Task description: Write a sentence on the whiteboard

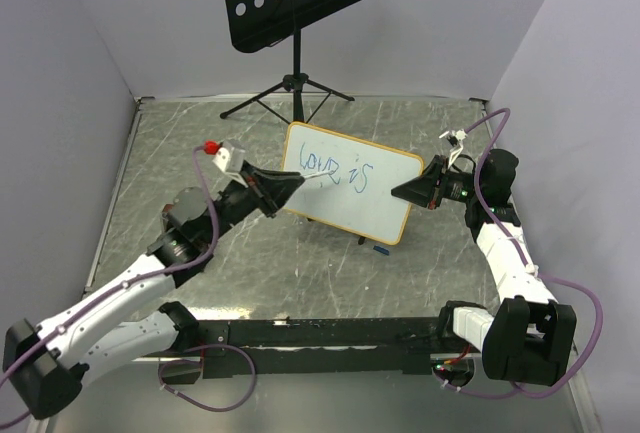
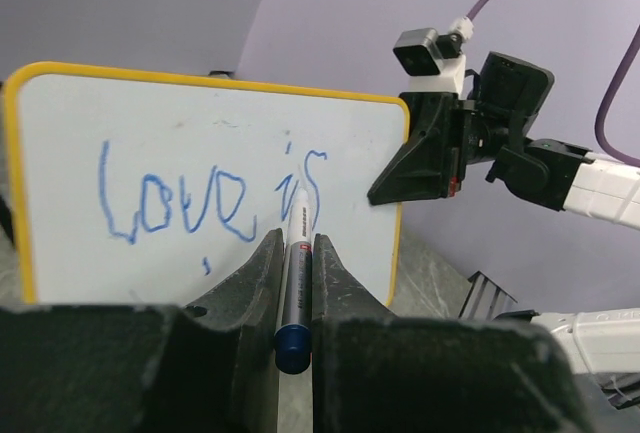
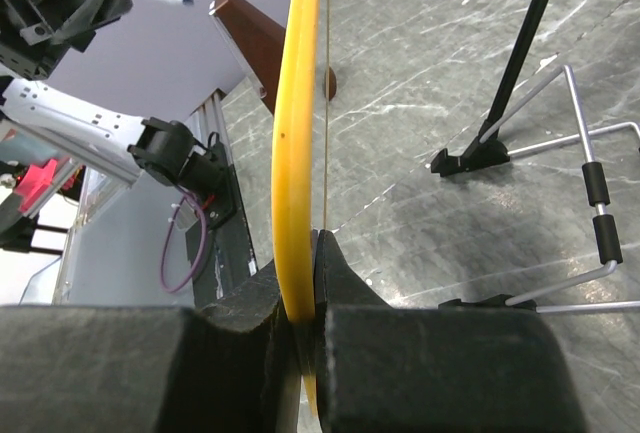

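the whiteboard, nearer the table's far edge, seems light, stiff, tippy; your right gripper clamps its frame, your left gripper pinches the marker.

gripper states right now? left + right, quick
Left gripper: closed, holding the marker.
Right gripper: closed, clamping the whiteboard by its edge.

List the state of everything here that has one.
whiteboard: upright, right edge clamped.
sentence: unfinished, reads "love is".
marker: uncapped, gripped, tip near the board's face.
left gripper: shut on the marker.
right gripper: shut on the whiteboard's edge.
music stand: standing, legs spread.
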You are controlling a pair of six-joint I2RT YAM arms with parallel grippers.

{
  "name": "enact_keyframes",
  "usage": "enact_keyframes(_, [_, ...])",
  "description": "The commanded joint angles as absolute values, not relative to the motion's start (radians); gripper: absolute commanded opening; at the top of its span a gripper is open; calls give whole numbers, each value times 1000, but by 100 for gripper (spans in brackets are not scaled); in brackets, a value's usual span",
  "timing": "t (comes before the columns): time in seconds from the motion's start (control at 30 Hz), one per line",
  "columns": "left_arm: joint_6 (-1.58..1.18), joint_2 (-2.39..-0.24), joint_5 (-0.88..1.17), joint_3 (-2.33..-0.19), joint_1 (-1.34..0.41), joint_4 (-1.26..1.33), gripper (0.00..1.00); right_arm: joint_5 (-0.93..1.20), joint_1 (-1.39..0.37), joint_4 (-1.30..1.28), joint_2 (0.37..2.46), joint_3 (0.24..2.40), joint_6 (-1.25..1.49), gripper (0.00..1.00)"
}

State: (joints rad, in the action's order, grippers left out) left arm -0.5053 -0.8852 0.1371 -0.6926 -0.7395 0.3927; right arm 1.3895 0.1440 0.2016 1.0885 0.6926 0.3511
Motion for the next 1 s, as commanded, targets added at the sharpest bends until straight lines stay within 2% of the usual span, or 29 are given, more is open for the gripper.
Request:
enact_keyframes(0.0, [-485, -775, 187, -641, -687, 313, 1, 1433, 141, 265, 1052, 703, 342, 0])
enact_keyframes(0.27, [-500, -631, 204, -513, -647, 245, 1, 1433, 143, 250, 1065, 707, 325, 0])
enact_keyframes(0.5, [-529, -534, 227, -393, -637, 322, 1, 1430, 141, 229, 1075, 712, 307, 0])
enact_keyframes(0.97, [-563, -554, 227, -333, -638, 442, 1, 1433, 141, 230, 1089, 713, 307, 0])
